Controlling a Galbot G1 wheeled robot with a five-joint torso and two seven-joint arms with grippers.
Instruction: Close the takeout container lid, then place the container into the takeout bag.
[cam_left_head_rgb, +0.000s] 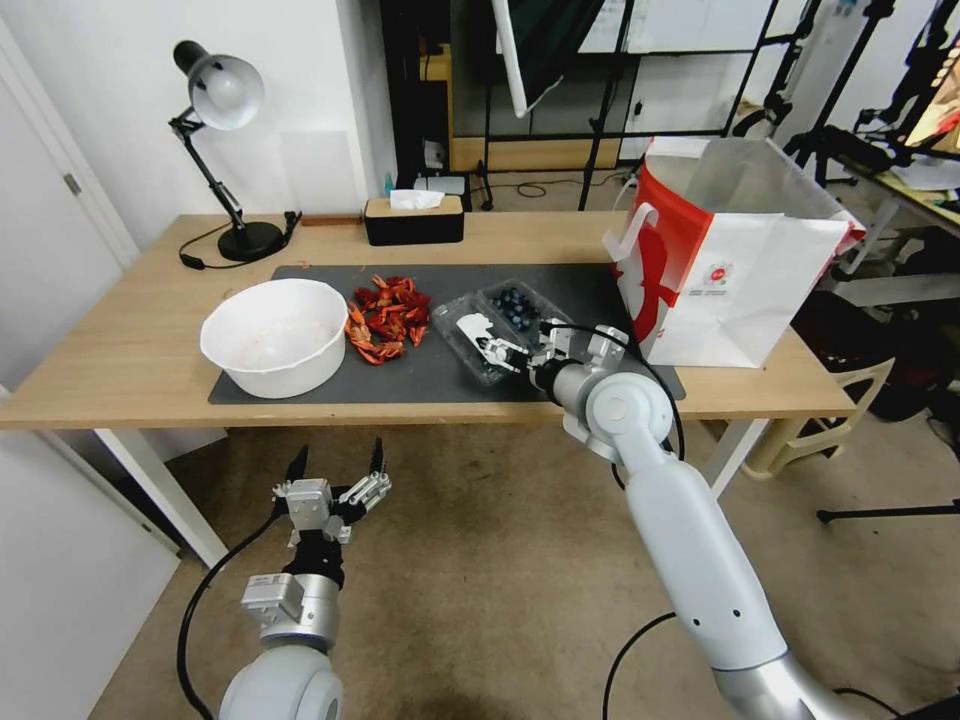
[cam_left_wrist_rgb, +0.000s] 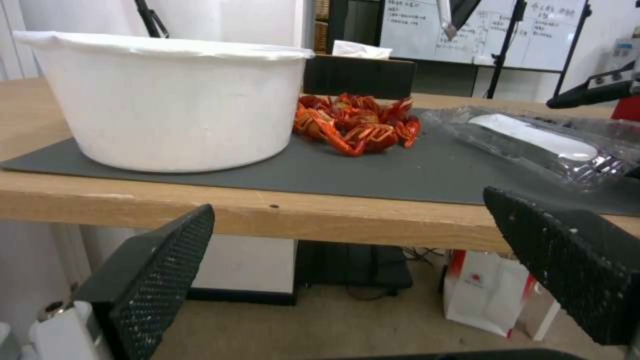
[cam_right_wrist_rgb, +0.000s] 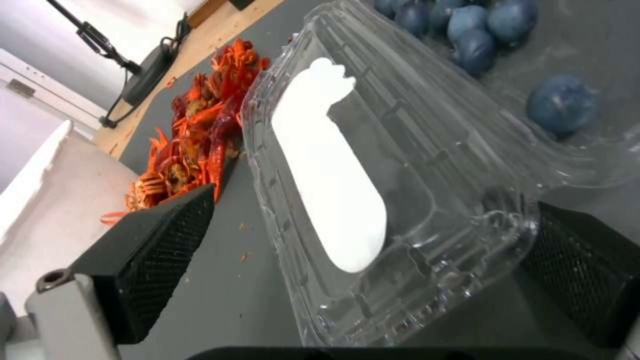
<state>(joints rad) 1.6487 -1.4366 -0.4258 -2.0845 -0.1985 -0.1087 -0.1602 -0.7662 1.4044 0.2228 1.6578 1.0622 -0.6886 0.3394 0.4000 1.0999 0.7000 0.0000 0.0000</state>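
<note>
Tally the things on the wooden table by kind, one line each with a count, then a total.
Round white bowl: 1
Clear plastic clamshell container of blueberries, lid open: 1
White paper bag with red side panels: 1
Pile of red crayfish shells: 1
Black desk lamp: 1
Black tissue box: 1
Dark grey mat: 1
Total: 7

Takeout bag (cam_left_head_rgb: 735, 265) logo print too small to read; lid (cam_right_wrist_rgb: 373, 200) near edge cut off by frame.

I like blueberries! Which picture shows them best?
The right wrist view: the blueberries are close and round there. The head view shows them as tiny dark dots in the box. The left wrist view barely shows them.
</note>
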